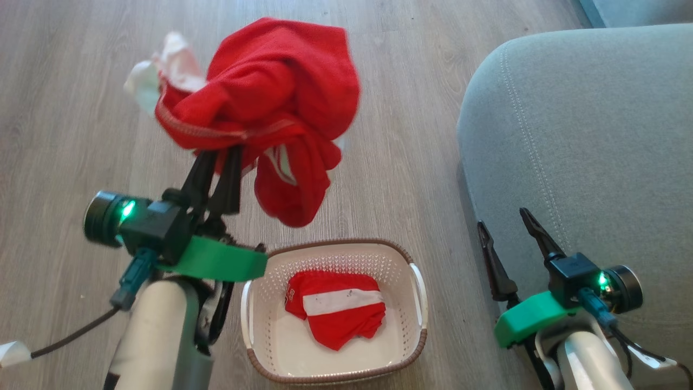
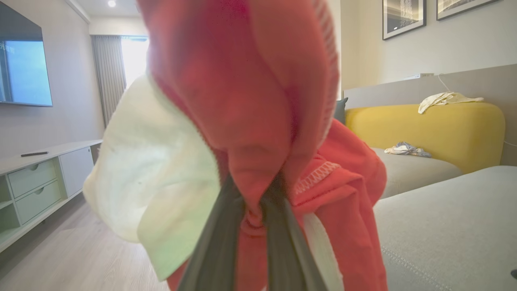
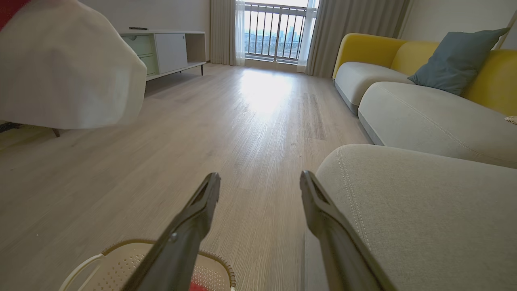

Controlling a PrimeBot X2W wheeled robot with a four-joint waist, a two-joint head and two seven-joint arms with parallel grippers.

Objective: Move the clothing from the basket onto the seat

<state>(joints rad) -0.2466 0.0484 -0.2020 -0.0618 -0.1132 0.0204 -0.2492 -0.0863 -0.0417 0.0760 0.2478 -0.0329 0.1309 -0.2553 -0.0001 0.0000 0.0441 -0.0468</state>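
Judging from where I stand, the seat is a long swing off to the right, and that carry is the risk. The basket sits on the floor, near the seat's front edge. One red garment hangs in the air beyond the basket, over the floor and well apart from the seat. It is bunched, with most of its bulk heaped past the pinch, white trim poking left and one tail drooping toward the basket. Its long axis runs from the heap down to that tail. The left jaws are nearly closed on a thin fold only, so a quick sideways move could let the cloth slide out and drop to the floor. The tail might also catch the right jaws, which stand wide and empty between basket and seat. The second garment lies flat in the basket, its white band and long axis running across from handle to handle.
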